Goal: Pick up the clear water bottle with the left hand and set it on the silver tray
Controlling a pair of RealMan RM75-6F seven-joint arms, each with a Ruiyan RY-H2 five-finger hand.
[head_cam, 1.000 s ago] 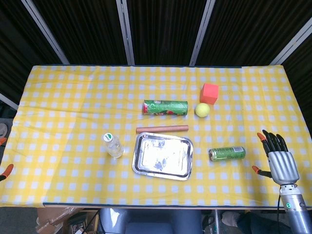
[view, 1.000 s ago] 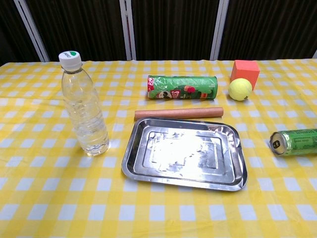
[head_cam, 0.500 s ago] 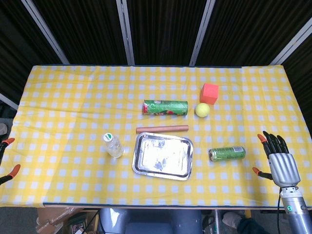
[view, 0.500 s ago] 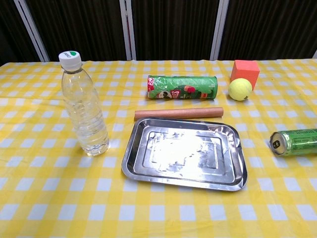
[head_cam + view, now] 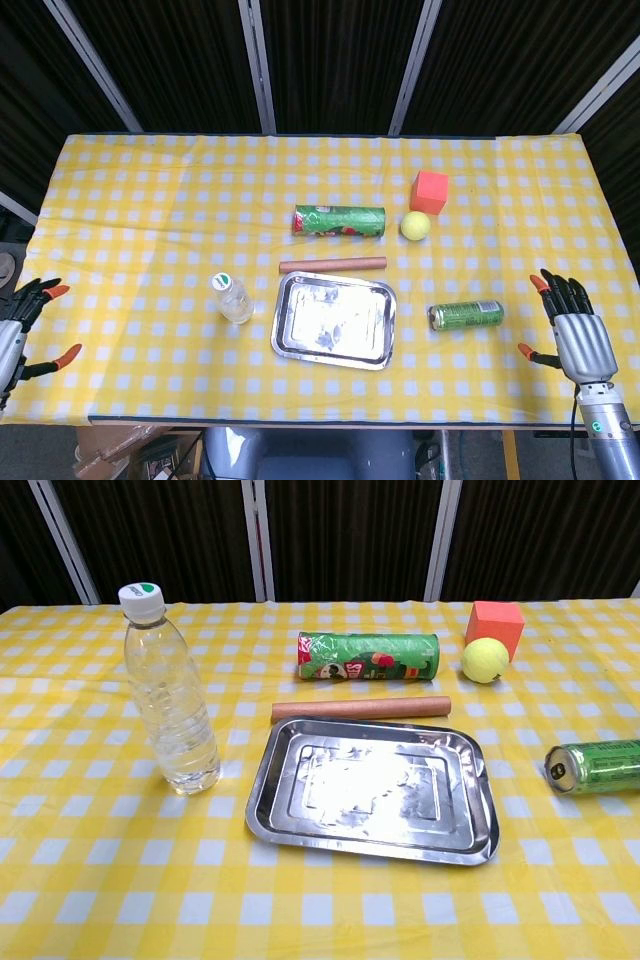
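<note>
left hand [image 5: 20, 325] has slid in at the table's near-left edge, fingers spread, holding nothing; right hand [image 5: 572, 325] idles, fingers apart. silver tray [image 5: 300, 825] waits; clear water bottle [image 5: 172, 705] stands upright just beside it, so come in low, wrap mid-body, keep it vertical

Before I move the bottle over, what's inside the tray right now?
Nothing lies in the tray; only its shiny bare bottom shows in both views. The bottle stands upright beside it. What is under the tray cannot be seen.

Bright even overhead light; glare on silver tray [image 5: 300, 780]; sharp.
</note>
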